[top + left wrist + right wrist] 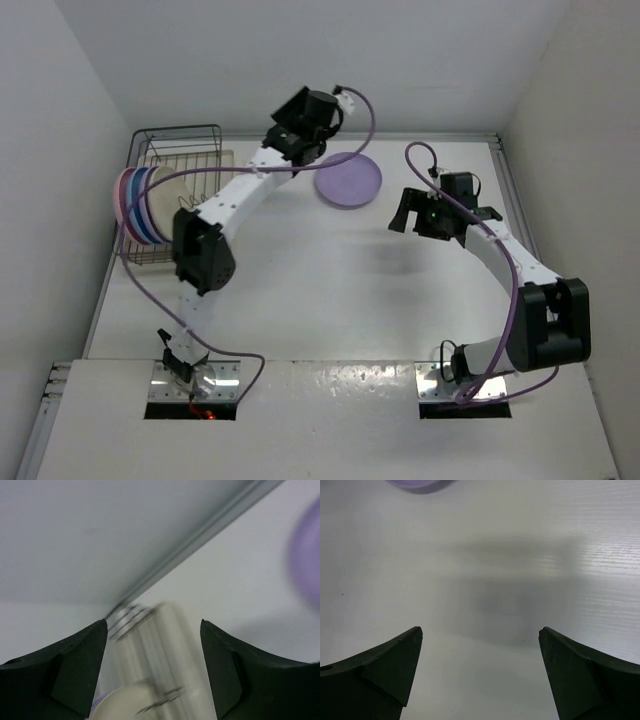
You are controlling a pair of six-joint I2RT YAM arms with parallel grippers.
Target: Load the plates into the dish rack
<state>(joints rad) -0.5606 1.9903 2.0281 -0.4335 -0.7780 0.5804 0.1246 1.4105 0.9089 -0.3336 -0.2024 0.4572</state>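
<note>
A dark wire dish rack (185, 150) with upright prongs is seated at far left. Matte round plates (135, 205), pink and blue among them, are stood on edge in it. A lilac plate (348, 181) is laid flat to its right. The left gripper (154, 625) and right gripper (480, 630) are spread, with nothing held.

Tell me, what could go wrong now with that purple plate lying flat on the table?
The lilac plate lies flat on the table, so the open jaws may just push it along instead of getting under its rim.
The racked plates stand packed at the dish rack's near-left end; slotting another beside them might knock them.
The left arm and right arm both hover close to that plate and could bump if both reach.
</note>
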